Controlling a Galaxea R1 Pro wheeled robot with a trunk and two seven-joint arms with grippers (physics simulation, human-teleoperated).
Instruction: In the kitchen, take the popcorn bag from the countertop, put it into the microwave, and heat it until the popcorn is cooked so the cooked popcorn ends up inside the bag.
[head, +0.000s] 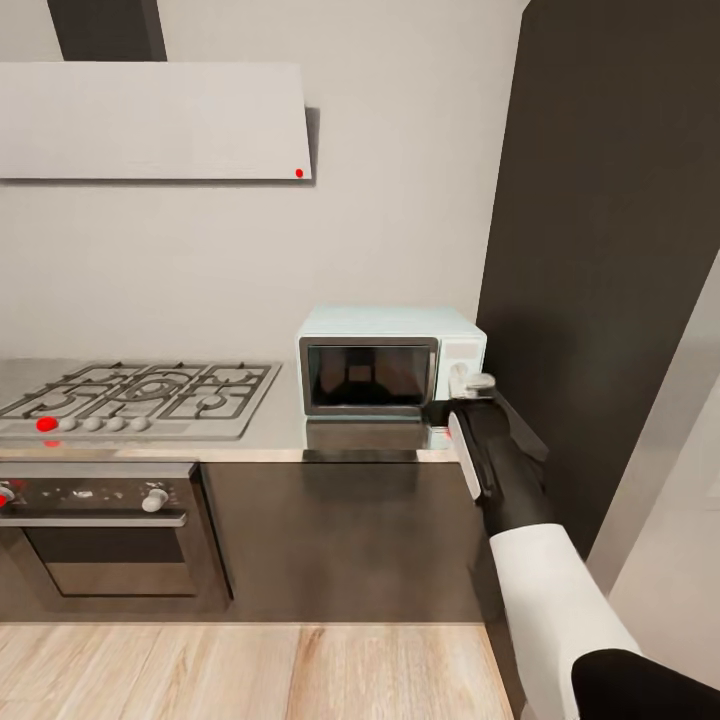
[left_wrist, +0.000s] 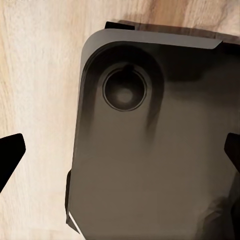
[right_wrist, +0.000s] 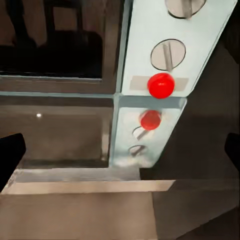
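Seen on the bench (head: 260, 440): the microwave (head: 390, 362), pushed back near the pale wall and just beside the tall dark cabinet (head: 600, 250). Long axis running side to side along the wall, dark glass door (head: 368, 376) facing out toward the robot, control strip with round knobs (right_wrist: 168, 54) at its right end. Door apparently closed; behind the glass only dim shapes and reflections, so contents cannot be told. Mirrored faintly in the glossy bench top just in front.

Right tool (head: 470, 385) raised at the control strip, at or just in front of the knobs, contact not clear from the head view. From the right wrist view, dark fingertips (right_wrist: 11, 157) at either edge of the picture, spread well apart, nothing between them; straight ahead a red button (right_wrist: 161, 85) below a slotted knob, its reflection lower on the bench surface.

Left tool (left_wrist: 120, 160) aimed down at the wooden floor (left_wrist: 40, 75) and a dark rounded part of the robot's own body (left_wrist: 150, 165); fingertips likewise wide apart at the picture's edges, gripping nothing.

Further left along the bench, a gas hob (head: 140, 395) with grey grates, an oven (head: 100, 530) below it, and an extractor hood (head: 150, 120) on the wall above.
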